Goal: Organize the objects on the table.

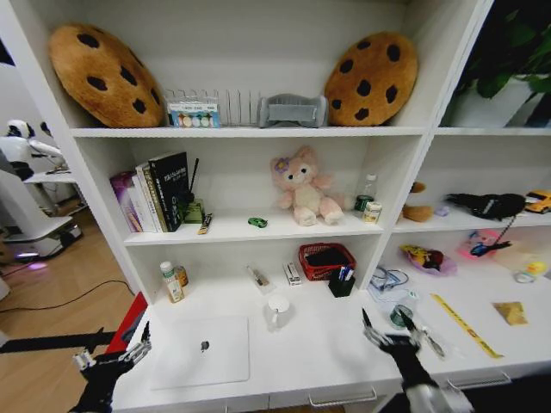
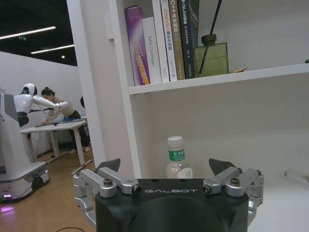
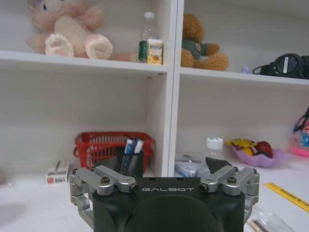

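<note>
At near edge of worktop [image 1: 318, 348], both hands low, nothing held. Left hand [image 1: 110, 353] off left corner, fingers spread wide; right hand [image 1: 392, 334] over right part, fingers spread wide too. Laptop [image 1: 201, 351] closed, flat, between them, nearer left. Green toy car [image 1: 257, 222] up on shelf. Looks like start: no object picked. Next move likely needs choosing target, reaching in.

Bright, even indoor light; shelf lines bow at the head view's edges (fisheye), and ceiling strip lights [image 2: 29, 33] glow.
</note>
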Controlling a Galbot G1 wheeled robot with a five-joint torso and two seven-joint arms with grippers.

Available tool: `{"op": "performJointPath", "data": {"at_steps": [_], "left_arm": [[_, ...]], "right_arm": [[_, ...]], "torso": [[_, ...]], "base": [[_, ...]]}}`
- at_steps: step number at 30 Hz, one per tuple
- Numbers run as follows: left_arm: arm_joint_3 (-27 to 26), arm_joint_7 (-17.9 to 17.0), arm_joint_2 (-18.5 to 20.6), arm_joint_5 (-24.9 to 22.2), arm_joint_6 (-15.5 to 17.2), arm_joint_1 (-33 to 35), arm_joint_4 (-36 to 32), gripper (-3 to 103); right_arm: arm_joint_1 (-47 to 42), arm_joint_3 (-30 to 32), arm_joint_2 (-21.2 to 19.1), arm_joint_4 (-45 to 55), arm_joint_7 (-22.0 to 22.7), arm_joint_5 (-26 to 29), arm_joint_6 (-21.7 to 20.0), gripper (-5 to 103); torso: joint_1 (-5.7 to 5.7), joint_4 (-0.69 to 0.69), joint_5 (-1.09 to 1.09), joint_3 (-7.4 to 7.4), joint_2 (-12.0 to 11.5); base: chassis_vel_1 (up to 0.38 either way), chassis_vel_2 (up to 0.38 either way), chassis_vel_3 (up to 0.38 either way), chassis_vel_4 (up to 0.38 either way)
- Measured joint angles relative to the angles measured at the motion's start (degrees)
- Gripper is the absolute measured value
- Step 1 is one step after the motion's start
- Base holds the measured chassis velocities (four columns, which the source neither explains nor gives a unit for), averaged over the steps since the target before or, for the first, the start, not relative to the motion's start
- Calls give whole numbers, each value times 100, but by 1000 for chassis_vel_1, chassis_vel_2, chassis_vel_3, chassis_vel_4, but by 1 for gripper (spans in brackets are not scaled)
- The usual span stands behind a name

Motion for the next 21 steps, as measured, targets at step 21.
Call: {"op": "performJointPath", "data": {"at_steps": [21], "left_arm": [[1,-1,0,0,0,0,0,100]], "right_arm": [[923,395,-167,-345,243,251,149,100]], "torso": [[4,4,1,2,-3]], "base": [[-116,-125,124,116]]}}
